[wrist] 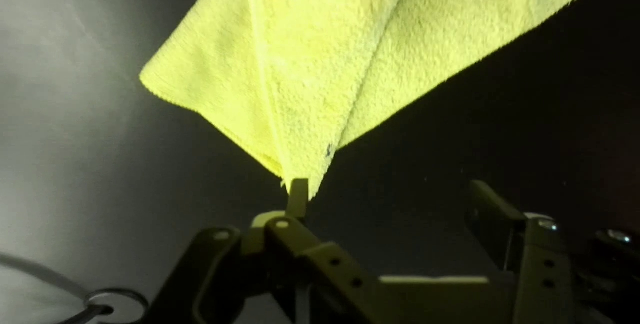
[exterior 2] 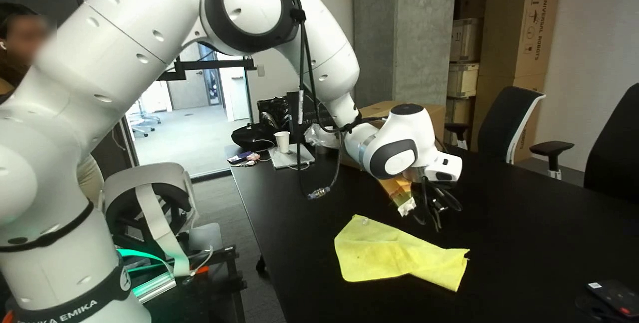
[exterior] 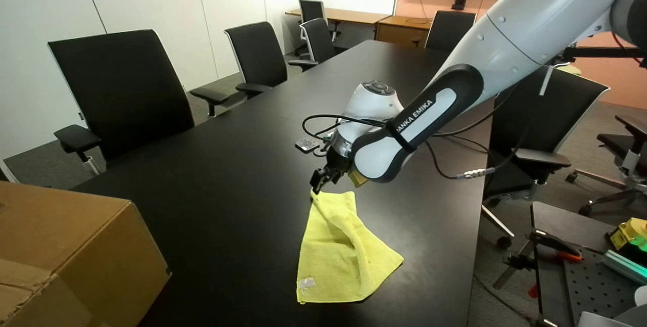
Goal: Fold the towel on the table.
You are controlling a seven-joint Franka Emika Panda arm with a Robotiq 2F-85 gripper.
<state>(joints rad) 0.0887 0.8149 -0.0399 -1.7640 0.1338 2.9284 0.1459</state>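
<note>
"Black office chairs [exterior: 121, 89] stand along both sides of a long, dark counter [exterior: 227, 236]. Where does the towel [exterior: 328, 261] lie?"

"On the counter, yellow-green, creased and partly doubled over. In the wrist view a flap runs down its middle and tapers to a point. Near one corner there's a white label [exterior: 307, 282]."

"And the end effector [wrist: 392, 196]?"

"Wide. Its two fingers [wrist: 298, 196] stand well apart, with dark counter visible in the gap. From the wrist, one fingertip overlaps the towel's tip; whether they touch, I can't tell."

"Mounted on?"

"White robot arm [exterior: 530, 29], reaching over the counter in both exterior views."

"Further out?"

"Brown cardboard box [exterior: 111, 266] on the counter, apart from the towel. In an exterior view, a small black device [exterior 2: 616, 297] with a red spot lies on the counter too, and a white cup [exterior 2: 282, 142] stands on what looks like a silver laptop [exterior 2: 288, 160], near a black bag [exterior 2: 253, 136]."

"Anyone there?"

"One person [exterior 2: 22, 48], partly hidden behind the arm, face blurred."
</note>
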